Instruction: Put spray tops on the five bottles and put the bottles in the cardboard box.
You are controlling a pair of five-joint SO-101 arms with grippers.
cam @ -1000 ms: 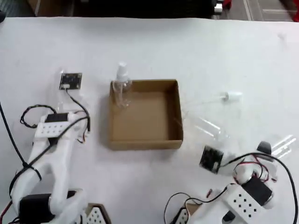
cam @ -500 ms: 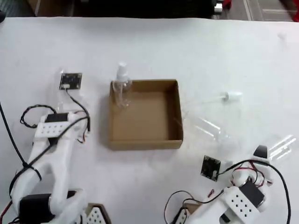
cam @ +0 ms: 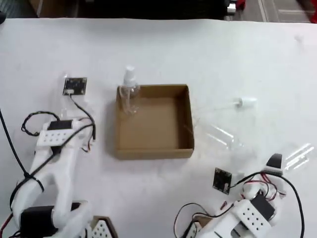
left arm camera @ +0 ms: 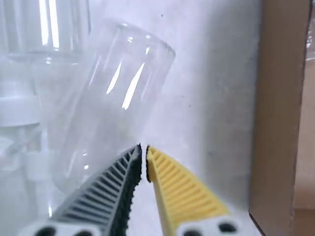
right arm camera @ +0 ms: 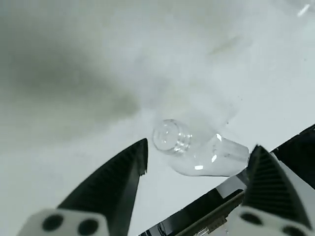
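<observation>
Right gripper [right arm camera: 199, 150] gapes wide, its ribbed black fingers [right arm camera: 118, 182] framing a clear cylindrical plastic bottle [right arm camera: 202, 155] that lies uncapped on the white table [cam: 223, 49]. Left gripper [left arm camera: 144, 160] is clenched on nothing, its ridged grey and yellow tips meeting beside another smooth transparent bottle [left arm camera: 108, 108]. In the brown square cardboard box [cam: 153, 153], at its 11 o'clock corner, stands a clear bottle with white spray top [cam: 130, 89]. A loose white spray top [cam: 243, 102] lies at 2 o'clock.

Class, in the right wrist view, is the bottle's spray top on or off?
Off. The bottle lies on its side on the table, its round mouth bare and open.
</observation>
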